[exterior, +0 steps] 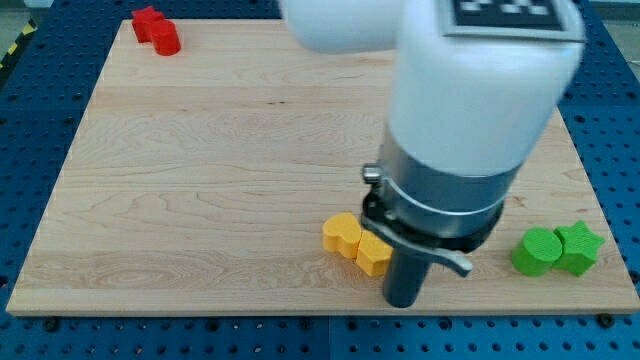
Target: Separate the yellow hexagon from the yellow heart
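The yellow heart (341, 234) lies on the wooden board near the view's bottom, right of centre. The yellow hexagon (374, 255) touches it on its lower right side. My rod comes down just right of the hexagon, and my tip (402, 302) sits close to the hexagon's lower right edge, near the board's bottom edge. The arm's large white and grey body hides the board above and to the right of the two yellow blocks.
A red star (147, 21) and a red cylinder (166, 39) touch at the board's top left corner. A green cylinder (537, 251) and a green star (579, 246) touch at the bottom right. The board's bottom edge (300, 311) runs just below my tip.
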